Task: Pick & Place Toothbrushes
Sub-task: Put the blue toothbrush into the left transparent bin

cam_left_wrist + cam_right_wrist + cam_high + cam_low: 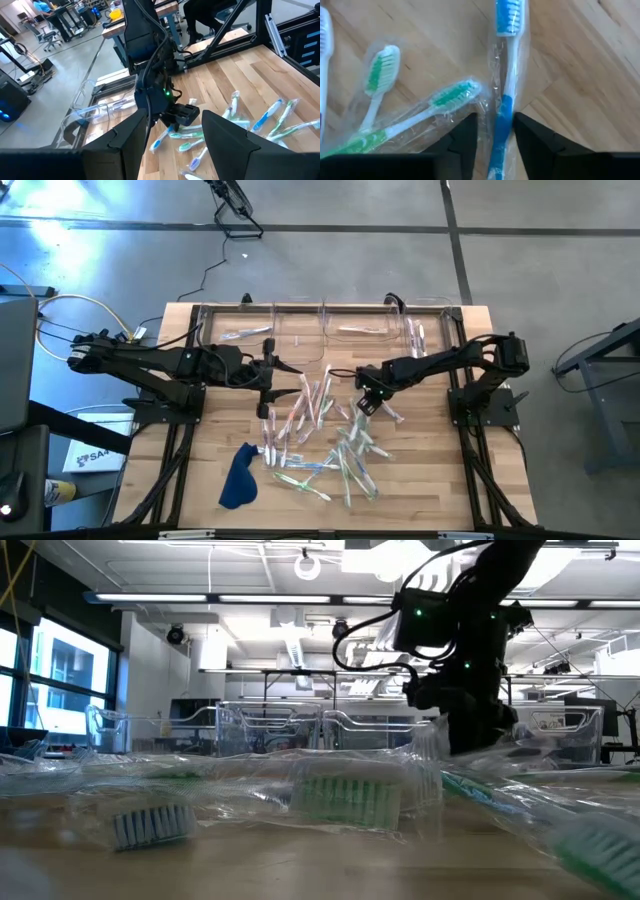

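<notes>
Right wrist view: right tool [495, 131] straddles a blue toothbrush [506, 80], fingers narrow, just beside its handle. Toothbrushes [325, 435] scattered mid-table, lower centre of high view. Left tool [268, 370] wide, empty, left of pile.

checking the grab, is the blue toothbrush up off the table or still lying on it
Lying flat on the table. The blue toothbrush rests on the wood in its wrapper, handle between the right gripper's fingers, which straddle it.

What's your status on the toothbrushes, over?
Right gripper down in the pile, jaws astride a blue toothbrush, not yet clamped. Left gripper open, waiting above the table. Green toothbrushes alongside, wrappers overlapping.
</notes>
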Motion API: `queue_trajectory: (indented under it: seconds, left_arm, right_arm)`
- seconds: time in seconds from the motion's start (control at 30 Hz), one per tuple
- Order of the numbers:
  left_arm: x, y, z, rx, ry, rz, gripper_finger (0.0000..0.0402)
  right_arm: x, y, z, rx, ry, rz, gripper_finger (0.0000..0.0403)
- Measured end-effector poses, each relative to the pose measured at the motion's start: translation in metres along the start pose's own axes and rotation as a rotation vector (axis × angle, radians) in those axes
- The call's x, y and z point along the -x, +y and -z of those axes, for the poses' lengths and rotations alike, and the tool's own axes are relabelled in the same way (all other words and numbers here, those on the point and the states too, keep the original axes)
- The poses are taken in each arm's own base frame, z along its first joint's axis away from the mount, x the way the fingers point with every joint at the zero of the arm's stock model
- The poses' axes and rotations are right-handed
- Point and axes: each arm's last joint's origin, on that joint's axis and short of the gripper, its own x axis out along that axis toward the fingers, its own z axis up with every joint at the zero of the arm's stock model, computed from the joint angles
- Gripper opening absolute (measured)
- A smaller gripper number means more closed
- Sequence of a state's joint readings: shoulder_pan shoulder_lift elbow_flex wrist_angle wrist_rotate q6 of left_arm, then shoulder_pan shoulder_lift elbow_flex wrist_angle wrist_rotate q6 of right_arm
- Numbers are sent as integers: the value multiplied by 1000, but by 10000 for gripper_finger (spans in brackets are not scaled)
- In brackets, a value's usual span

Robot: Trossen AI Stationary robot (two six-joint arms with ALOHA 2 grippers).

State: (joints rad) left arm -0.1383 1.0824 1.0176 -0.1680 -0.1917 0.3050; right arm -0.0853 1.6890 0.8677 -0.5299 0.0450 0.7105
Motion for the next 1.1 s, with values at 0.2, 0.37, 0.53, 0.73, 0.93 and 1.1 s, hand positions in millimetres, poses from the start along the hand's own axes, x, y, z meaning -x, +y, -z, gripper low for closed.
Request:
queue_trajectory:
  seconds: [0.2,0.37,0.53,0.73,0.93,1.1]
  left_arm:
    - [0,0,0,0,0,0,187]
    - [0,0,0,0,0,0,187]
    - [0,0,0,0,0,0,187]
    - [0,0,0,0,-1,-1,187]
    - [0,0,0,5,-1,0,187]
    - [0,0,-1,54,-10,-3,187]
  right_arm:
    - [0,-1,0,0,-3,11,52]
    - [0,-1,0,4,-5,11,19]
    - [6,-1,0,4,-17,-9,18]
    - [21,-1,-1,8,-58,-46,15]
    - [40,-3,-1,22,-104,-83,15]
    - [66,-5,0,39,-183,-142,15]
